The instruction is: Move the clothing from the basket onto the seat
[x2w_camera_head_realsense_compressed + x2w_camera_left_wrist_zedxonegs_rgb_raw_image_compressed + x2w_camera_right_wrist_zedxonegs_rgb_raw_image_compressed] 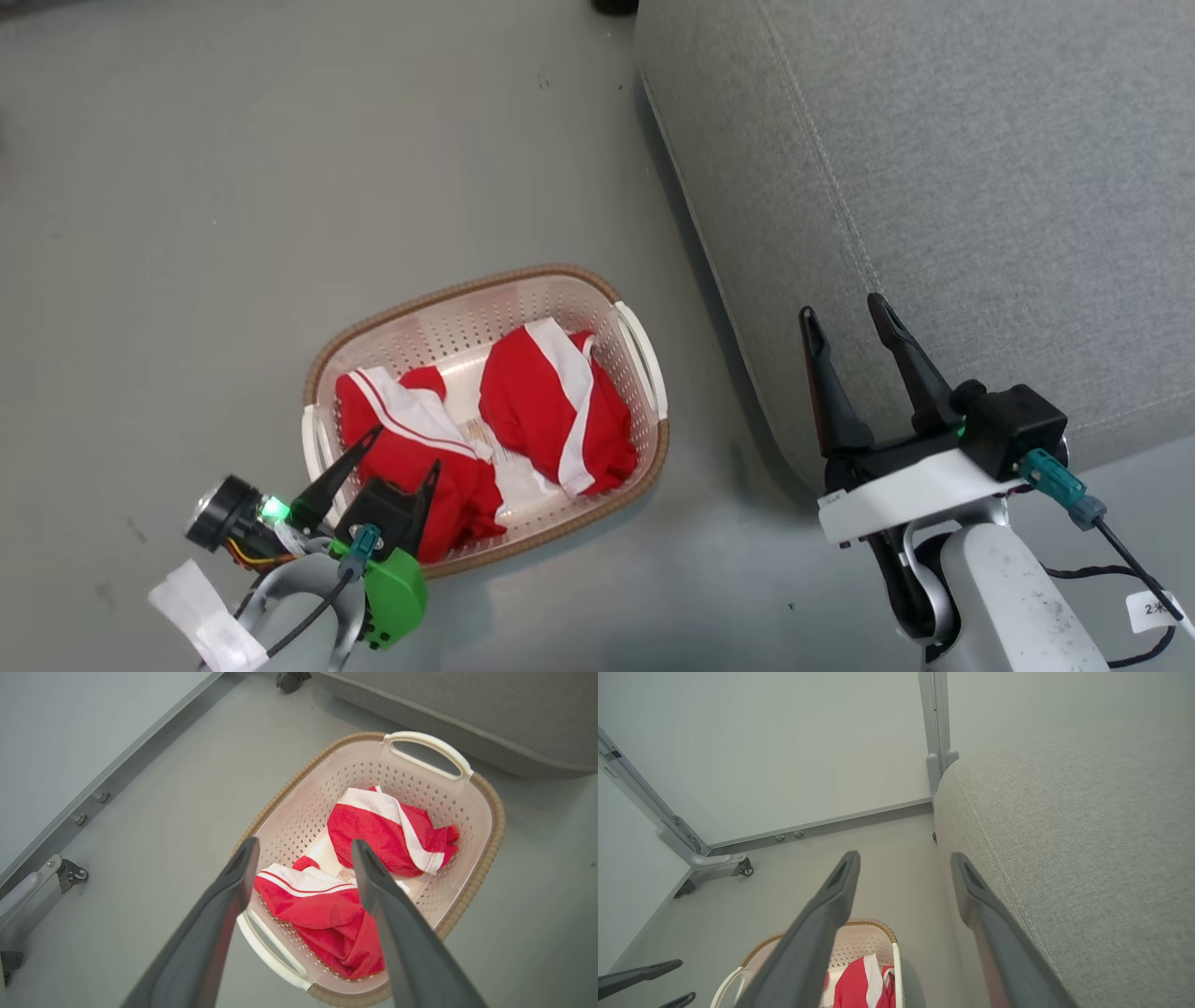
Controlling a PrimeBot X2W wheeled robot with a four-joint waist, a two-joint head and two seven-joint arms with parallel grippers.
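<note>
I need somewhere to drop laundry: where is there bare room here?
The seat is bare on top. Open floor lies left of the basket. Crowded: the basket, with clothing over most of its bottom and the left gripper above it.

Red, white-striped clothing (551, 411); cream basket (439, 327) with brown rim; light-grey seat (934, 168).
</note>
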